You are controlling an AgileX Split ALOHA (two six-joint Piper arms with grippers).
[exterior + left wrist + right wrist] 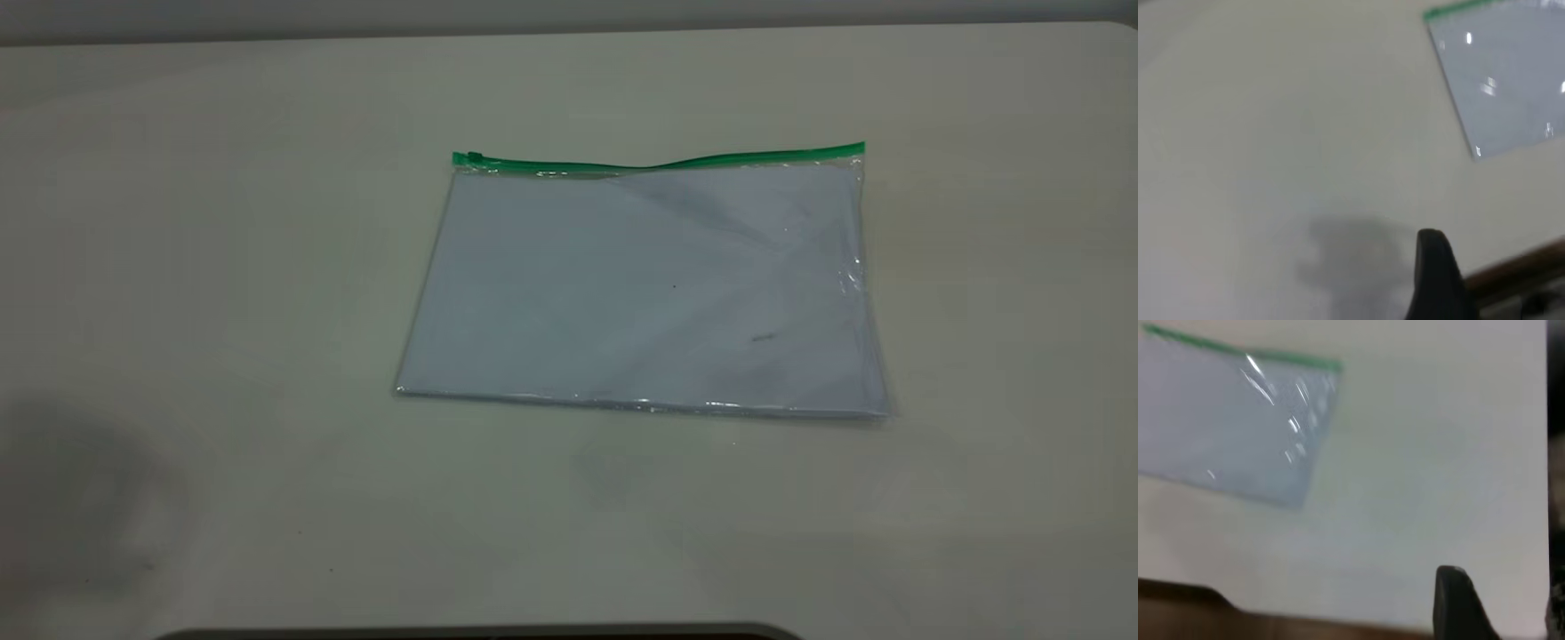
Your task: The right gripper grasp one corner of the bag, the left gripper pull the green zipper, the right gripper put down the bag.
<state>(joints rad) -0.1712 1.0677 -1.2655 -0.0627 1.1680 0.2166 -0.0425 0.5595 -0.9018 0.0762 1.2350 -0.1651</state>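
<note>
clear bag flat on table, green zipper along far edge.

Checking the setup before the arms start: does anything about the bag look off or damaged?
Nothing serious. The bag lies flat on the table, no gripper touching it. The green zipper dips slightly mid-span rather than running straight, and the plastic is creased toward the right side. No tear shows.

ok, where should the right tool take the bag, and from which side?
Take the bag at its far right corner, where the green zipper ends, coming in from the right. The bag lies flat on the table, and the slider tab sits at the opposite end, leaving that end for the left tool.
</note>
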